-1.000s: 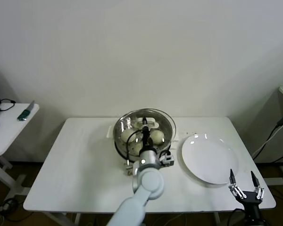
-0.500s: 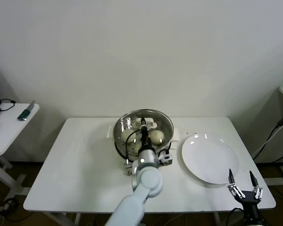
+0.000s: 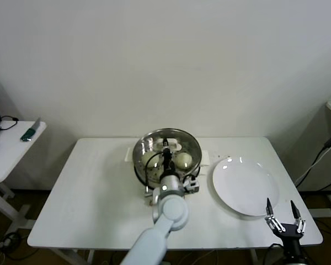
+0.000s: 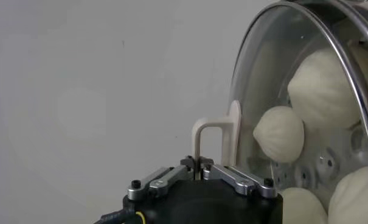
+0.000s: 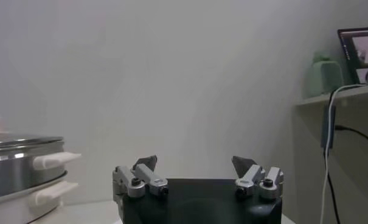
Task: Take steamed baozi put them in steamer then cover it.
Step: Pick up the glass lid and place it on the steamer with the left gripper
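The shiny steamer (image 3: 139, 165) stands mid-table on its white pot base, with the off-white baozi (image 3: 183, 160) inside; several show in the left wrist view (image 4: 280, 134). The clear glass cover (image 3: 190, 142) lies over the steamer, its metal rim (image 4: 348, 79) close to the basket. My left gripper (image 3: 167, 148) is shut on the cover's whitish handle (image 4: 215, 137) at its centre. My right gripper (image 3: 284, 212) is open and empty, low at the table's front right corner; it also shows in the right wrist view (image 5: 196, 163).
A flat white plate (image 3: 245, 185) lies right of the steamer. The steamer's side handles show in the right wrist view (image 5: 53, 159). A small side table (image 3: 11, 146) with tools stands at far left. A shelf with a cable (image 5: 333, 122) is at far right.
My left gripper has lowered the cover slightly over the steamer. The right gripper has barely moved.
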You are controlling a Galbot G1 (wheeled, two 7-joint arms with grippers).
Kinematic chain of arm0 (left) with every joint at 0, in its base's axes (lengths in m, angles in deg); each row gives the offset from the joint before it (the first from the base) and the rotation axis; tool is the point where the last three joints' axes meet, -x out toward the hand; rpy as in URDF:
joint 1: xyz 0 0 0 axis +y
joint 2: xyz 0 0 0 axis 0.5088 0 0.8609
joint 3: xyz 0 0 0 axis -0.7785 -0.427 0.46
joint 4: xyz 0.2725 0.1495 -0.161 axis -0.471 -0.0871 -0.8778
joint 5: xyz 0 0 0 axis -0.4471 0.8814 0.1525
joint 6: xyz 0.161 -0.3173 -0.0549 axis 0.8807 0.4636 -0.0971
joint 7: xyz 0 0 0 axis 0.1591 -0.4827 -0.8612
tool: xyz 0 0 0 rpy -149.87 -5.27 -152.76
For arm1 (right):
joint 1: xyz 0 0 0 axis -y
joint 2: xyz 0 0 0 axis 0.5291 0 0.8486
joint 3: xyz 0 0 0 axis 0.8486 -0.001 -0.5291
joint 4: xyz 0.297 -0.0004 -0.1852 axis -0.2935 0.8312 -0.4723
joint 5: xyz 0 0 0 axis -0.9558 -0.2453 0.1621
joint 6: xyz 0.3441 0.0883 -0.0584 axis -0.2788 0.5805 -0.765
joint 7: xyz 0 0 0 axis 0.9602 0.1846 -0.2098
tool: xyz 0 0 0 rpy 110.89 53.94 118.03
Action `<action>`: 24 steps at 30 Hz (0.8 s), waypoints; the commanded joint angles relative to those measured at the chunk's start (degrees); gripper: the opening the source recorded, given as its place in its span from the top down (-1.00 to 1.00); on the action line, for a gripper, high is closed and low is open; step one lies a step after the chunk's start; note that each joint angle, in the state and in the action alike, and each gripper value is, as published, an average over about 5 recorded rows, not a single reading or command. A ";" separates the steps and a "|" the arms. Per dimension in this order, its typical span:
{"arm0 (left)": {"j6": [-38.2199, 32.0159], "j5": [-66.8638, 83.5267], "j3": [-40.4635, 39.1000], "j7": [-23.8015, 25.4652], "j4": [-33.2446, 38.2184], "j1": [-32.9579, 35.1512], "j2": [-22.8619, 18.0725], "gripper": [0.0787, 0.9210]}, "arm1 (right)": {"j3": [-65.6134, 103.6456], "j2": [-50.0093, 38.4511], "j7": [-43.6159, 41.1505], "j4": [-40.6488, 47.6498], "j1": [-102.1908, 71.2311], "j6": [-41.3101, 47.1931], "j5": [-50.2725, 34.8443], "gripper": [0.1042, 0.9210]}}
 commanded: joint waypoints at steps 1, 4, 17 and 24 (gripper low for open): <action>1.77 -0.51 0.22 -0.07 -0.14 0.38 1.58 0.88 | -0.01 0.25 -0.03 -0.01 -0.01 -0.02 -0.07 -0.76; 1.60 -0.51 0.40 -0.10 -0.40 0.42 1.76 0.88 | -0.04 0.29 -0.02 0.01 0.04 -0.05 -0.07 -0.76; 1.90 1.23 -0.10 0.44 0.31 0.69 1.62 0.88 | -0.08 0.50 -0.02 -0.05 0.16 0.00 0.06 -0.76; 2.18 3.58 -0.69 0.22 2.40 0.78 2.48 0.70 | -0.39 0.49 -0.03 -0.26 0.33 0.38 0.01 -0.76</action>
